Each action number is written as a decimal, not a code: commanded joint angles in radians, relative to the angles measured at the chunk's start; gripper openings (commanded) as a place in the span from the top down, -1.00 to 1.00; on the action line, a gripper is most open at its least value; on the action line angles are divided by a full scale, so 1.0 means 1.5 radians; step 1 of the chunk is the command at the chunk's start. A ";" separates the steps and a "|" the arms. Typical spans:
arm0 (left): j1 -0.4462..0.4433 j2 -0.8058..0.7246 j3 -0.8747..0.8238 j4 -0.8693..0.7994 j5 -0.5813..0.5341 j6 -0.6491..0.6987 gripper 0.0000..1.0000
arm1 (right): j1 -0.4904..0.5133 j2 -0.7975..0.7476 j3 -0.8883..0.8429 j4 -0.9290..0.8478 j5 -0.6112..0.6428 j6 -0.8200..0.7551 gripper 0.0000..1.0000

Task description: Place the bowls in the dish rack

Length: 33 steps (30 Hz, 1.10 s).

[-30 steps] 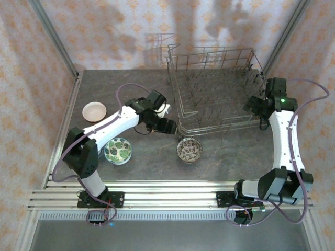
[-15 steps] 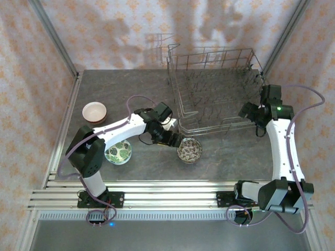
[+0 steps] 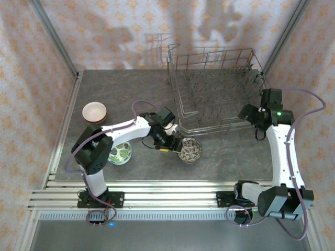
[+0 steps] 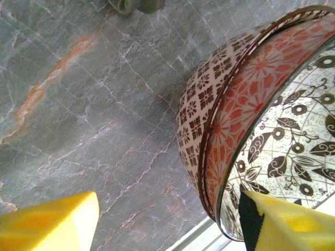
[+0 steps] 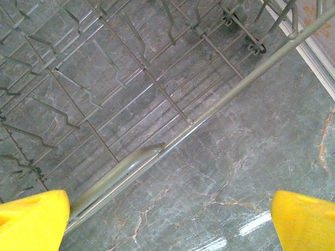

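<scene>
In front of the dish rack (image 3: 217,102): the brown-white bowl (image 3: 189,150) stands upright on the table (image 3: 125,89), just beside the rack's near-left corner. You can judge the lift into the basket to be short.
Left gripper (image 3: 174,143): unclenched, grasping nothing. One yellow pad (image 4: 285,227) sits inside the bowl's rim. The other is outside, apart from the wall. This straddle sets up a pinch on the rim.
Bowl wall: the left wrist view shows a red floral band under the rim. You cannot tell whether it is a second, nested bowl.
Right gripper (image 5: 167,219): spread wide and empty at the rack's near-right corner, apparently parked out of the left arm's way.
Green floral bowl (image 3: 121,153): on the table, partly under the left arm.
Pinkish bowl (image 3: 95,111): near the table's left edge, well apart from the rack.
Risk: a shallow bite on the glazed rim may let the bowl tip.
</scene>
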<state>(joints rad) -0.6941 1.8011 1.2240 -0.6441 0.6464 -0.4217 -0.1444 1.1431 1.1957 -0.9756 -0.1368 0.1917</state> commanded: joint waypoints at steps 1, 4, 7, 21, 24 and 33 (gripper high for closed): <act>-0.005 0.022 0.011 -0.005 -0.013 -0.010 -0.36 | 0.005 -0.012 -0.023 0.000 -0.011 0.007 -0.96; -0.005 0.037 0.024 -0.020 -0.023 -0.014 -0.31 | 0.005 -0.014 -0.033 0.005 -0.014 0.007 -0.96; -0.006 0.052 0.035 -0.029 -0.026 -0.015 -0.25 | 0.005 -0.014 -0.040 0.011 -0.019 0.008 -0.96; -0.006 0.103 0.093 -0.066 -0.036 -0.014 0.18 | 0.004 0.007 -0.049 0.030 -0.033 0.007 -0.95; -0.007 0.103 0.095 -0.071 -0.040 -0.013 0.30 | 0.004 0.008 -0.049 0.029 -0.035 0.008 -0.94; -0.006 0.085 0.088 -0.074 -0.055 -0.018 0.56 | 0.005 0.001 -0.058 0.022 -0.042 0.010 -0.94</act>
<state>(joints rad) -0.6941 1.9072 1.3540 -0.7383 0.6193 -0.4480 -0.1448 1.1473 1.1366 -0.8806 -0.1883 0.2085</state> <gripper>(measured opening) 0.228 0.970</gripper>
